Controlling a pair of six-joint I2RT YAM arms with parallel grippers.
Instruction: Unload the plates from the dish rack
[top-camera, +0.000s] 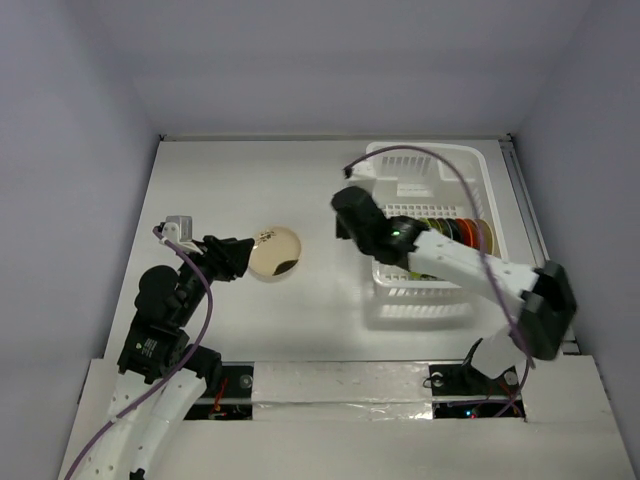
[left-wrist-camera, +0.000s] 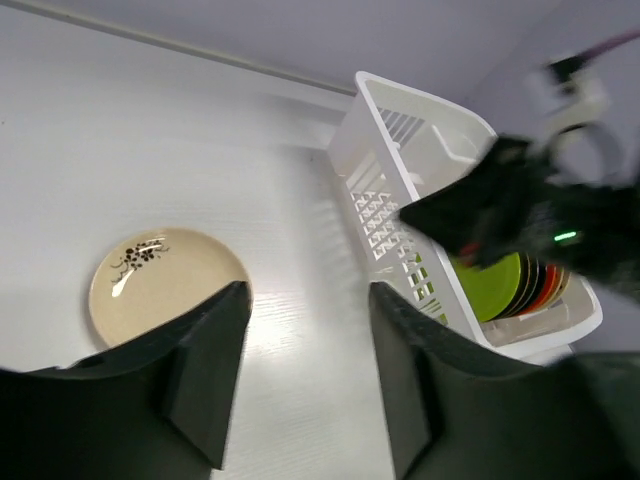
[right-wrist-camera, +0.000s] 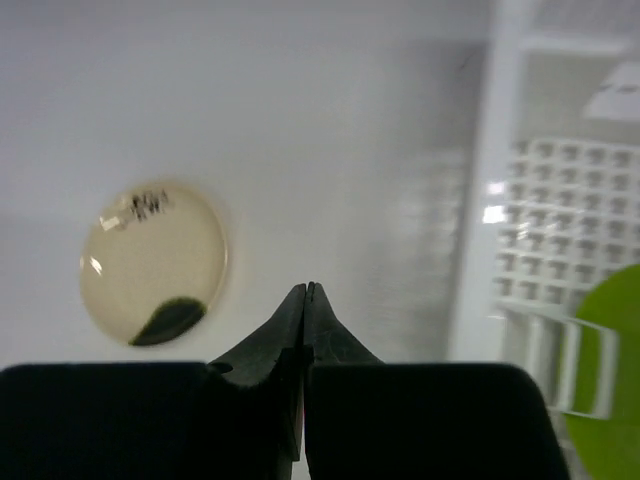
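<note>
Next up: open the right fingers and take the lime green plate

Your right fingers (right-wrist-camera: 285, 345) are pressed together with nothing between them. They hover over the worktop (top-camera: 230, 180) just outside the left wall of the dish rack (top-camera: 420, 295). The plates (top-camera: 465, 232) left to unload stand on edge in a row across the front part of the dish rack. The lime green plate (left-wrist-camera: 492, 285) looks to be the end one nearest that left wall.

To do this well, I judge you should spread the fingers before you go in. Come down from above, pinch the top edge of the lime green plate, and lift straight up until it clears the dish rack's rim.

One cream plate (top-camera: 273, 253) lies flat on the worktop, well to the left of the dish rack. Your left fingers (left-wrist-camera: 205, 370) are apart and empty, just beside it on the side away from the dish rack. Set the next plate clear of both. The purple cable (top-camera: 400, 149) arcs above the dish rack and could snag.
</note>
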